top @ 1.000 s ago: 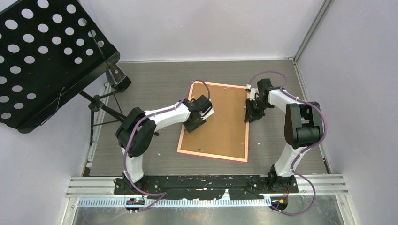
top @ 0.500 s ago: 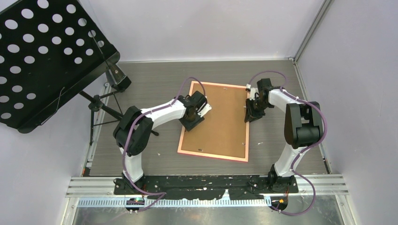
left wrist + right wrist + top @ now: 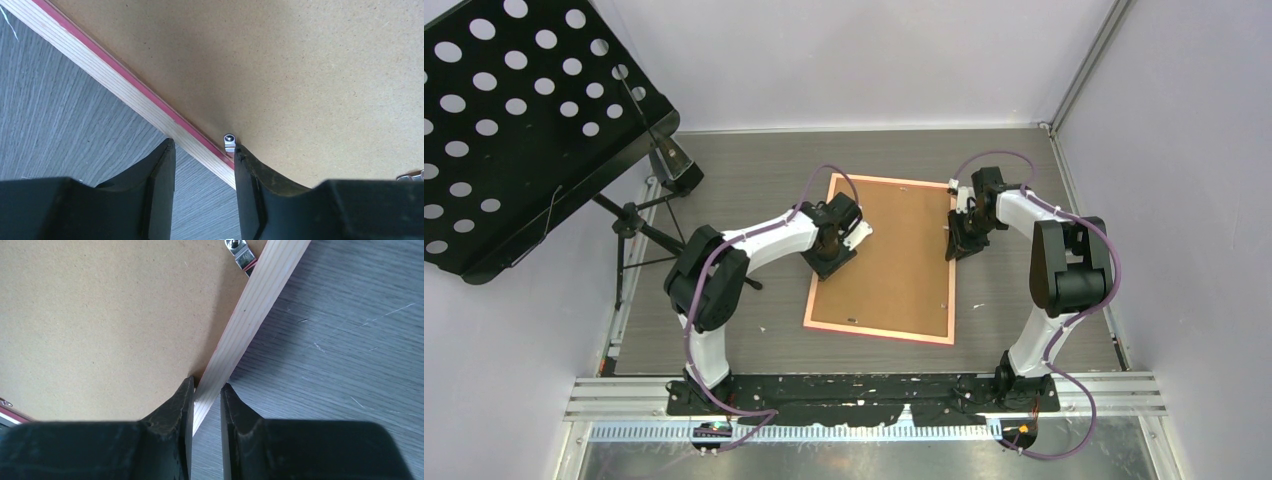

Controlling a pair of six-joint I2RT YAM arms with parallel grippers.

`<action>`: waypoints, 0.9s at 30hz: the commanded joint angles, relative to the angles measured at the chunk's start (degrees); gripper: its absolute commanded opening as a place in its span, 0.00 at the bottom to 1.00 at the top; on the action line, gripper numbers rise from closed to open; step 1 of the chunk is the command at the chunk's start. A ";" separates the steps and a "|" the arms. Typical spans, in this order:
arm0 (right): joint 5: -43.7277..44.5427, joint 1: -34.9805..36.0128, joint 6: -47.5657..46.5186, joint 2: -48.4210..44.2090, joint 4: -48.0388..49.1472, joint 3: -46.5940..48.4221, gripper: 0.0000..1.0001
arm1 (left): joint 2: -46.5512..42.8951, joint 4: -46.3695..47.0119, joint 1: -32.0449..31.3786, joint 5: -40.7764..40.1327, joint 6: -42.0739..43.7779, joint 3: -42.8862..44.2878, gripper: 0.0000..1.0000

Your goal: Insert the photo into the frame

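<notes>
The frame lies flat near the middle of the table, its brown board back facing up and its far end tilted slightly to the right; the right gripper is clamped on the frame's right rail, one finger over the board and one on the table side; the left gripper straddles the left rail with its jaws apart, its inner finger just beside a small metal clip, though whether either pad touches the wood is hard to tell; a black perforated music stand stands at the far left.
</notes>
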 commanded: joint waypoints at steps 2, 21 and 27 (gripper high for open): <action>4.54 -0.01 -5.71 0.26 2.79 1.00 0.06 | 2.34 -2.28 -0.01 1.49 -1.02 -2.03 0.35; 6.44 0.07 -7.35 0.01 3.30 1.30 0.06 | -0.02 0.11 -1.24 -0.31 1.48 -3.47 0.00; 9.19 0.39 -8.90 0.03 3.57 1.41 0.06 | -1.28 -0.14 -3.13 -1.60 3.04 -3.48 0.00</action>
